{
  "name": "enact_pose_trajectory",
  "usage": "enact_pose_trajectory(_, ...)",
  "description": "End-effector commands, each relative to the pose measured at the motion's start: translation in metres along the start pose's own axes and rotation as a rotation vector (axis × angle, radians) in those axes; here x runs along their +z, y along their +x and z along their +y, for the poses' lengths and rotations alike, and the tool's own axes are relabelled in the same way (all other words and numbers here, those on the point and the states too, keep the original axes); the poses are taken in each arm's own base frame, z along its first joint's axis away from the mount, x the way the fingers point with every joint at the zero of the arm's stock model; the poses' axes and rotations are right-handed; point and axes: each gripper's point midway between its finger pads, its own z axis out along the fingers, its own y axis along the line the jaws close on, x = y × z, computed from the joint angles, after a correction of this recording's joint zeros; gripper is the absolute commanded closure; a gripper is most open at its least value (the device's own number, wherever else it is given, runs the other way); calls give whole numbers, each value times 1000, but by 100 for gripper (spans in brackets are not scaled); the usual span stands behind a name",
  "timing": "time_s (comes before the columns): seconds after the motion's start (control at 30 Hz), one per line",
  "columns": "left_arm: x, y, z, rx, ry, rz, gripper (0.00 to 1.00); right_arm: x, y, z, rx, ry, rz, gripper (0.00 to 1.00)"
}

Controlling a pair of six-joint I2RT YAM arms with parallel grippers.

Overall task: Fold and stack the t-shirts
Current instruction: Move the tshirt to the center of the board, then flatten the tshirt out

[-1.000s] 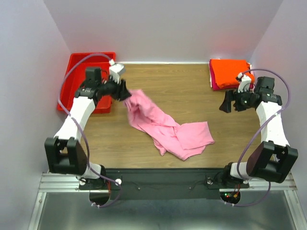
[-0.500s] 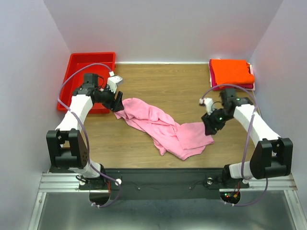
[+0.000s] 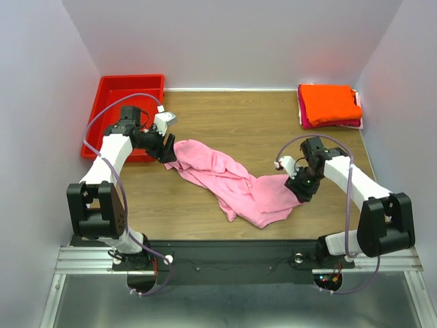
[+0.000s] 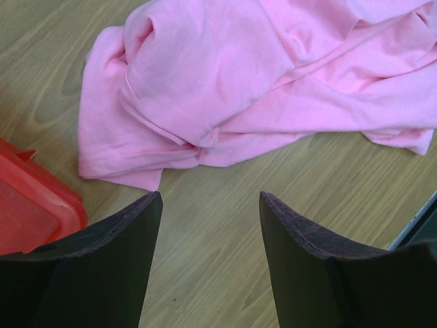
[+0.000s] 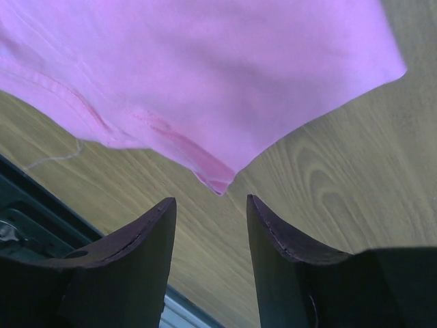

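A light pink t-shirt (image 3: pixel 235 179) lies crumpled across the middle of the wooden table, running from upper left to lower right. My left gripper (image 3: pixel 168 154) hovers at its upper-left end, open, with only bare wood between the fingers (image 4: pixel 116 246); the pink cloth (image 4: pixel 259 82) lies just ahead. My right gripper (image 3: pixel 298 189) is low at the shirt's right corner (image 5: pixel 222 183), open, the corner tip just in front of the gap and not pinched. A folded bright orange t-shirt (image 3: pixel 329 102) sits on a darker pink-red one (image 3: pixel 332 124) at the back right.
A red plastic tray (image 3: pixel 130 89) stands at the back left, its corner (image 4: pixel 31 205) close beside my left gripper. The table's front edge with the metal rail (image 5: pixel 41 212) is close to my right gripper. White walls close in three sides.
My left gripper let go of the pink shirt's end, which dropped flat on the table. My right arm swung from the orange stack down to the shirt's right corner, its jaws narrowing.
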Motion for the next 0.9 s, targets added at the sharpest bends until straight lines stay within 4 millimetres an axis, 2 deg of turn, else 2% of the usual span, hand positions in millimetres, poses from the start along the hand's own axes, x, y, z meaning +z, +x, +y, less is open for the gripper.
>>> enact_pose_trajectory(0.0, -6, -10, -1, 26, -2, -15, 30, 0, 10, -10, -93, 54, 44, 48)
enact_pose_trajectory(0.13, -6, -10, 0, 27, -8, -10, 29, 8, 22, -7, -115, 54, 72, 41)
enact_pose_trajectory(0.3, -6, -8, 1, 24, -15, 1, 29, 14, 15, -14, -109, 71, 47, 40)
enact_pose_trajectory(0.43, -3, -5, 4, 12, -22, 15, 29, 27, 16, -16, -111, 73, 44, 41)
enact_pose_trajectory(0.53, -4, -4, 7, 13, -40, 23, 29, 38, 20, -19, -102, 93, 49, 50)
enact_pose_trajectory(0.63, -6, -3, 11, 31, -71, 26, 29, 39, 19, -23, -86, 111, 47, 69)
enact_pose_trajectory(0.67, -7, -3, 11, 32, -75, 28, 29, 38, 18, -24, -78, 118, 47, 83)
enact_pose_trajectory(0.77, -7, 0, 12, 38, -81, 36, 29, 26, 13, -30, -16, 169, 29, 99)
enact_pose_trajectory(0.87, -7, 3, 11, 37, -89, 29, 29, 1, 1, -31, 18, 208, -29, 99)
